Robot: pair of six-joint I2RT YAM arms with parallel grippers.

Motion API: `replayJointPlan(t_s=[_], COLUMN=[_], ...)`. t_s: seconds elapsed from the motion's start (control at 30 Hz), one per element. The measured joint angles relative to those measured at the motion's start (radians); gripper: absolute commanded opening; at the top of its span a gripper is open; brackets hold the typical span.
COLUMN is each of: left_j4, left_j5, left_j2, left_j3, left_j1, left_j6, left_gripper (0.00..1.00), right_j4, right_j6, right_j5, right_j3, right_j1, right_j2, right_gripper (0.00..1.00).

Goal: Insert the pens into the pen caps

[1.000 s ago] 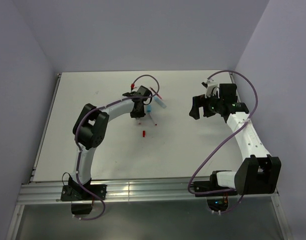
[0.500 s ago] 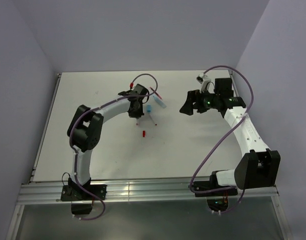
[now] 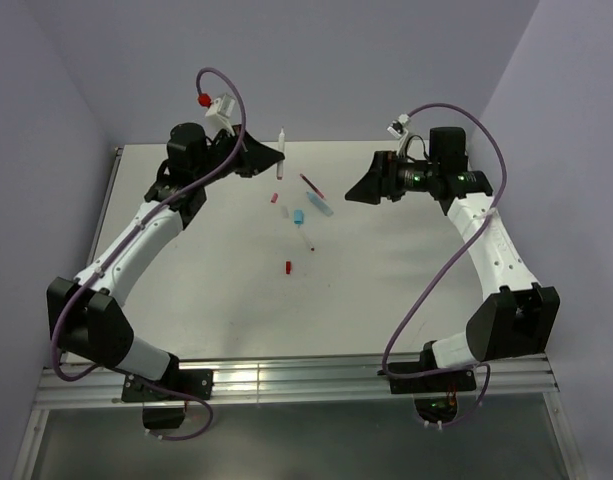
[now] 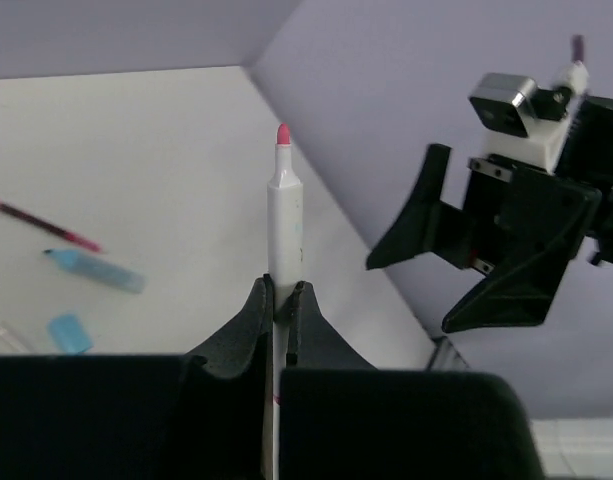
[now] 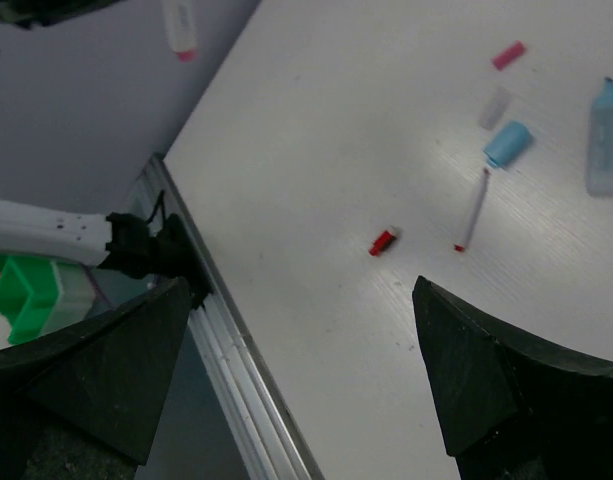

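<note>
Above the far table [image 3: 166,250] edge, we find the left gripper [image 3: 269,158] raised and clamped on a white pen [image 4: 284,220], its red tip protruding. Opposite it, the right gripper [image 3: 361,187] is raised with its jaws wide apart. The left wrist view misses the red cap [image 5: 383,241], which the right wrist view shows lying near a thin pen [image 5: 473,209].

Left gripper [image 3: 269,160] up at far left, pen [image 3: 281,152] clamped upright in it, right gripper [image 3: 358,190] facing from the right, on the table [image 3: 186,280] between them a lone cap [image 3: 288,267] nearest the front, thin pen [image 3: 306,237] just behind it, stubby cap [image 3: 298,215] beyond that.
</note>
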Motion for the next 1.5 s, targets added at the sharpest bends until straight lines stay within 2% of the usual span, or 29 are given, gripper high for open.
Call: replayJointPlan(t_s=[0.1, 0.2, 0.37, 0.57, 0.63, 0.83, 1.07, 1.3, 1.5], left_j4=[0.188, 0.379, 0.602, 0.79, 0.836, 0.898, 0.904, 0.906, 0.912], left_j5=[0.143, 0.226, 0.274, 0.275, 0.272, 0.261, 0.242, 0.236, 0.231], left_j2=[0.002, 0.001, -0.018, -0.065, -0.076, -0.085, -0.095, -0.113, -0.128], left_j3=[-0.094, -0.22, -0.369, -0.414, -0.419, -0.447, -0.483, -0.513, -0.537], left_j1=[0.026, 0.035, 0.043, 0.055, 0.055, 0.056, 0.058, 0.063, 0.069], left_j6=[-0.101, -0.222, -0.391, -0.52, -0.548, -0.609, -0.632, -0.642, -0.648], left_gripper=[0.0, 0.0, 0.0, 0.0, 0.0, 0.0, 0.0, 0.0, 0.0], right_j4=[0.096, 0.339, 0.552, 0.672, 0.691, 0.736, 0.771, 0.801, 0.821], right_j6=[0.068, 0.22, 0.389, 0.483, 0.502, 0.567, 0.592, 0.63, 0.674], right_j5=[-0.082, -0.129, -0.136, -0.117, -0.1, -0.079, -0.072, -0.07, -0.058], right_j3=[0.005, -0.089, -0.136, -0.132, -0.128, -0.082, -0.077, -0.077, -0.077], right_j1=[0.033, 0.095, 0.202, 0.298, 0.32, 0.351, 0.412, 0.458, 0.469], right_j2=[-0.003, -0.032, -0.033, -0.003, 0.016, 0.105, 0.117, 0.13, 0.144], right_gripper=[1.0, 1.0, 0.94, 0.91, 0.85, 0.82, 0.79, 0.63, 0.57])
